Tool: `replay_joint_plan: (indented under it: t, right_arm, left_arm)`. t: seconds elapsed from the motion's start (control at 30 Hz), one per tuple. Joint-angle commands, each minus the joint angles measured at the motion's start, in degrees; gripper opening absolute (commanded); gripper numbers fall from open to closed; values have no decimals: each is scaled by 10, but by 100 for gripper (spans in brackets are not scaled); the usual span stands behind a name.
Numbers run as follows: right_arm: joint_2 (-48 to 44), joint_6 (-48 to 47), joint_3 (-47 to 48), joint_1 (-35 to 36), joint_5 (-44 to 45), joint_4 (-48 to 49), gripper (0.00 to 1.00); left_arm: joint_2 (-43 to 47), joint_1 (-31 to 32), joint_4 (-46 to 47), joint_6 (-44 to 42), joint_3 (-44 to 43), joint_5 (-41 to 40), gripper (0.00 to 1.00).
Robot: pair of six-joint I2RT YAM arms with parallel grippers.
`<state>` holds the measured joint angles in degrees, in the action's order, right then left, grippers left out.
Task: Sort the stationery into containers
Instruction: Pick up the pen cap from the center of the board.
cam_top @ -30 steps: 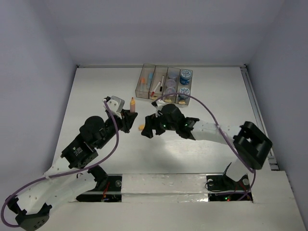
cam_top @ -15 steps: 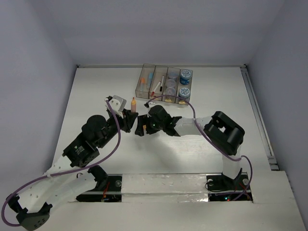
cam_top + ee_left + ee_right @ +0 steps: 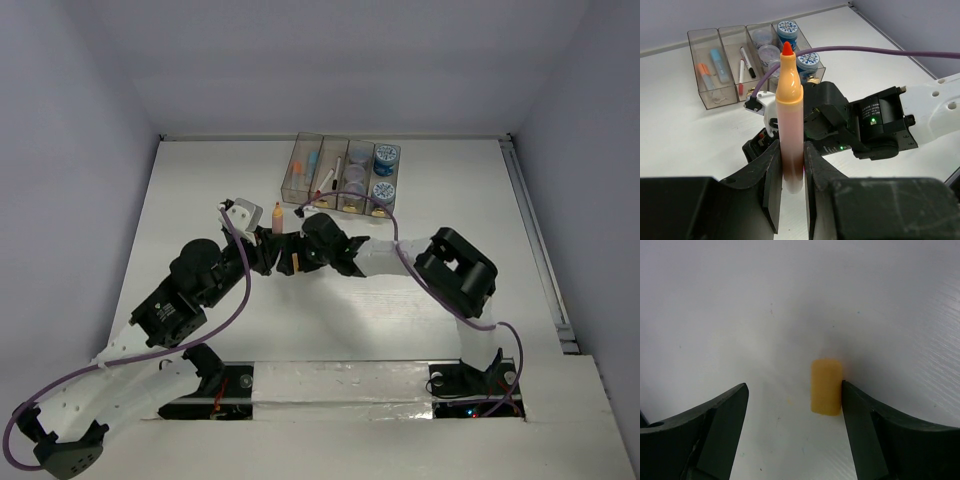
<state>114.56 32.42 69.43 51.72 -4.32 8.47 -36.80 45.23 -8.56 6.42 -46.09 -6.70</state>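
Desk-top sorting, mid-task: we see the left tool (image 3: 791, 150) clamped on an orange marker (image 3: 789, 105). The marker stands upright with its red tip pointing up, raised above the white desk (image 3: 200, 190) and a little short of the containers (image 3: 720, 101).

Beside it, the right tool (image 3: 794, 390) hangs low over the desk with its two fingers wide apart and gripping nothing. A yellow stub (image 3: 826, 386) lies flat on the desk between them, close against the inner face of one finger (image 3: 865, 440). We cannot tell whether the two touch.

From above, we find the two tools almost nose to nose near the middle of the desk.

The containers, four translucent bins joined in a row, stand at the far side:
- The leftmost bin holds an orange piece (image 3: 704, 70) and a blue piece (image 3: 719, 57).
- The next bin holds two pens (image 3: 746, 55).
- The third bin holds clear jars (image 3: 768, 51).
- The fourth bin holds blue-patterned jars (image 3: 787, 27).

A purple cable (image 3: 865, 50) arcs over the right arm in front of the bins.
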Motion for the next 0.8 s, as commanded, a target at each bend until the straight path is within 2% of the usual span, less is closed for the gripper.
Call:
replay_joint_plan:
  t: [0.0,0.13,0.17,0.57,0.77]
  right_arm:
    - [17,-17,26,0,25,-36,78]
    - [25,-34,44,0,40,-74,74]
    - [27,-49,58,0,58,-97,70]
    - [111,-163,215,45,178,-310,68]
    - [128,-163,234,50,200,-335,61]
  left_arm:
    - [5,-2,21,-4,4,1,0]
    - [5,-2,21,-4,4,0,0]
    - [5,-2,21,-4,4,0,0]
    - [8,-2,20,-5,3,-9,0]
    - [8,-2,20,-5,3,-12,0]
